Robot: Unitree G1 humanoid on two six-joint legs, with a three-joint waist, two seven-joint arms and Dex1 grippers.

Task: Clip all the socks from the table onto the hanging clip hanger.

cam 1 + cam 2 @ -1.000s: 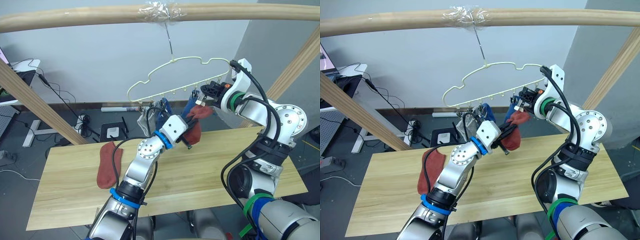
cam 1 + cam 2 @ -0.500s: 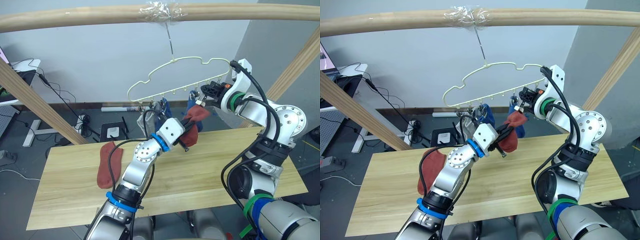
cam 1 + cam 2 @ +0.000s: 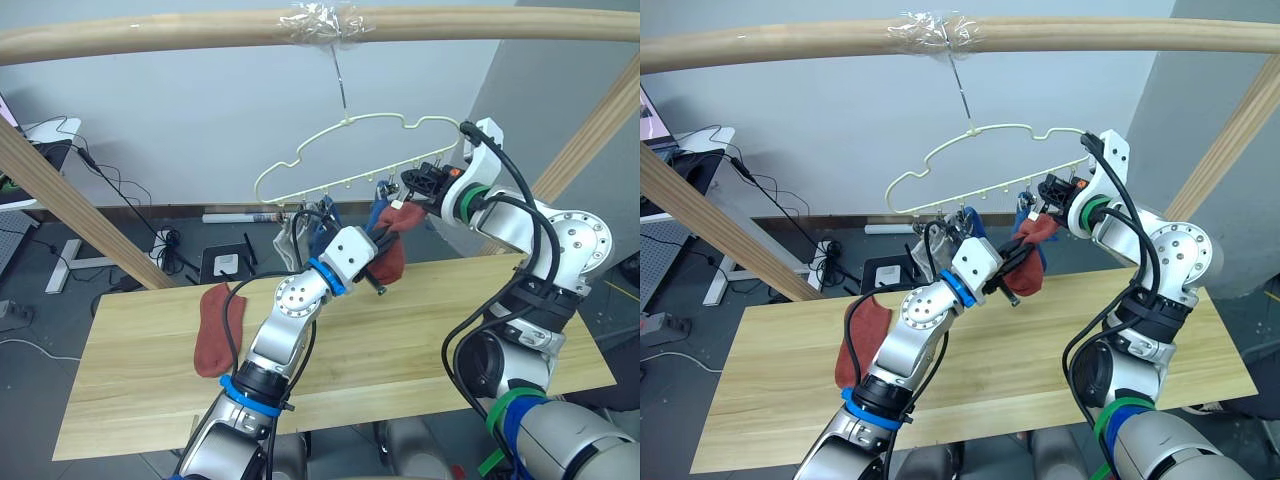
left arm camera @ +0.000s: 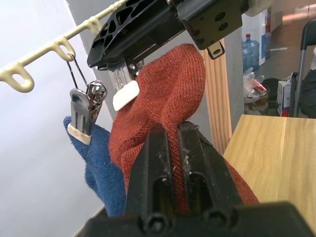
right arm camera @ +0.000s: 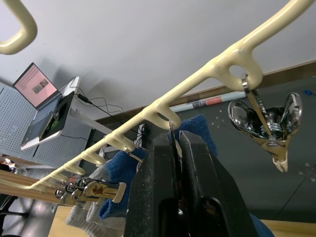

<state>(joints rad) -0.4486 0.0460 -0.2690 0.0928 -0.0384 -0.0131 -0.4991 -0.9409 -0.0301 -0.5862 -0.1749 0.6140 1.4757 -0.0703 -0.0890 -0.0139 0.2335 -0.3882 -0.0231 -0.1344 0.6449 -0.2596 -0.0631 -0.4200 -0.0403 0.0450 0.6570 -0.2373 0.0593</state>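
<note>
A rust-red sock [image 3: 392, 248] hangs in the air with my left gripper [image 3: 378, 264] shut on it; its top edge presses against the clip held by my right gripper [image 3: 408, 188]. In the left wrist view the sock [image 4: 168, 94] rises between my fingers [image 4: 153, 148] up to that clip's white pad. My right gripper [image 5: 173, 140] is shut on a clip of the pale clip hanger [image 3: 340, 150]. Blue socks [image 3: 325, 222] and a grey sock [image 3: 290, 238] hang clipped. A second rust-red sock [image 3: 215, 325] lies at the left of the table [image 3: 420, 340].
The hanger's hook hangs from a round wooden beam [image 3: 200, 30] overhead, with slanted beams at the left [image 3: 70, 210] and right [image 3: 590, 130]. One free metal clip [image 5: 269, 118] dangles at the hanger's end. Cables and a power strip lie on the floor behind.
My left gripper with the red sock dipped down and left half a second ago, then rose back up and right toward the clip. The right gripper stayed in place.
</note>
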